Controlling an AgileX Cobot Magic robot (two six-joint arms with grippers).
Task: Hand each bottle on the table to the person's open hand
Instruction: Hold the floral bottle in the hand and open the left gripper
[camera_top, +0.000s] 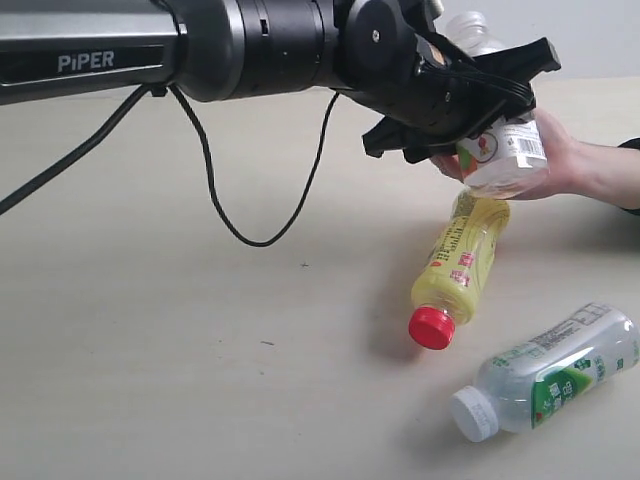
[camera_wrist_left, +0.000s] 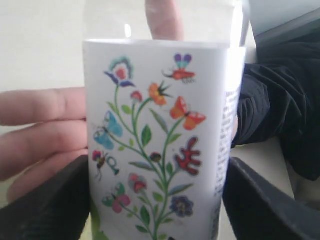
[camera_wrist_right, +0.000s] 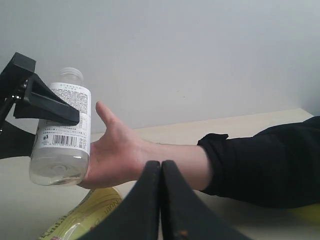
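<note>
1. A black left arm (camera_top: 250, 45) reaches in from the upper left of the exterior view. It stretches over the pale table (camera_top: 150, 350).
2. A thin black cable (camera_top: 215, 190) hangs from the arm in a loop, left of the middle.
3. The left gripper (camera_top: 480, 110) is in the upper right of that view. Its jaws press on both sides of the short bottle (camera_top: 505, 150) and hold it up off the table.
4. In the left wrist view the bottle's white label with flowers and butterflies fills the middle. The black fingers (camera_wrist_left: 50, 205) touch its sides.
5. The yellow bottle (camera_top: 462, 262) lies on the table just under the short bottle. Its red cap (camera_top: 432, 327) points to the lower left.
6. The hand (camera_top: 560, 155) comes in from the right edge. Its palm touches the short bottle, and its fingers lie behind the bottle.
7. In the right wrist view the hand is in the middle, and a dark sleeve (camera_wrist_right: 265, 160) is to the right of it.
8. The green bottle (camera_top: 560, 372) lies on the table in the lower right corner. Its white cap (camera_top: 473, 413) points to the lower left. It sits near the yellow bottle but does not touch it.
9. The right gripper (camera_wrist_right: 161, 172) shows only in its own wrist view, low in the middle. Its jaws are pressed together with nothing between them.
</note>
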